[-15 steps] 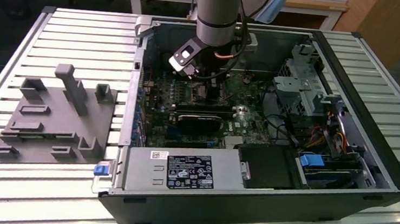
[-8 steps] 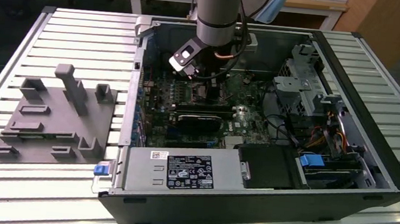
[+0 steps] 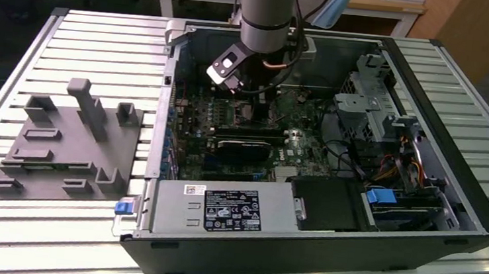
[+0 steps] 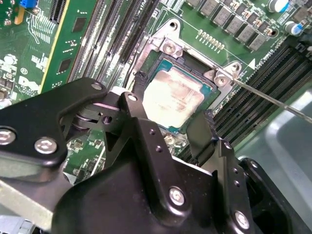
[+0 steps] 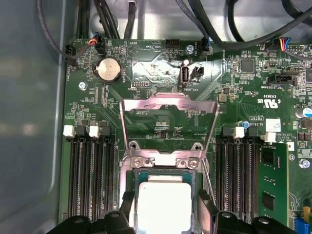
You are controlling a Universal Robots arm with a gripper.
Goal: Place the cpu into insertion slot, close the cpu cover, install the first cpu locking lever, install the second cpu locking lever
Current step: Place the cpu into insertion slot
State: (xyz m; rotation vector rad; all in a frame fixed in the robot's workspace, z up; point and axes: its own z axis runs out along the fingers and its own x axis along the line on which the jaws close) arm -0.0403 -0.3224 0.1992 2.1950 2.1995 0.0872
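Note:
The cpu (image 4: pixel 170 97), a flat square chip with a dull silver top, lies level in the insertion slot (image 4: pixel 187 61) on the green board. My gripper (image 4: pixel 173 100) straddles it, and its black fingertips (image 4: pixel 139 80) hang open on either side of the chip. The first wrist view shows the same open gripper (image 5: pixel 164 200) over the cpu (image 5: pixel 163 209). The cpu cover (image 5: pixel 146 103), a thin silver frame, stands swung up beyond the slot. A thin wire locking lever (image 4: pixel 273 100) sticks out free from the socket's corner. In the exterior view the arm (image 3: pixel 264 19) reaches down into the open computer case (image 3: pixel 452 195).
Long black memory slots (image 5: pixel 92 180) flank the socket on both sides, with a green card (image 5: pixel 273 185) beside one bank. A coin battery (image 5: pixel 108 69) and black cables (image 5: pixel 105 19) lie past the cover. Outside the case, a grey fixture (image 3: pixel 71 142) rests on the slatted table.

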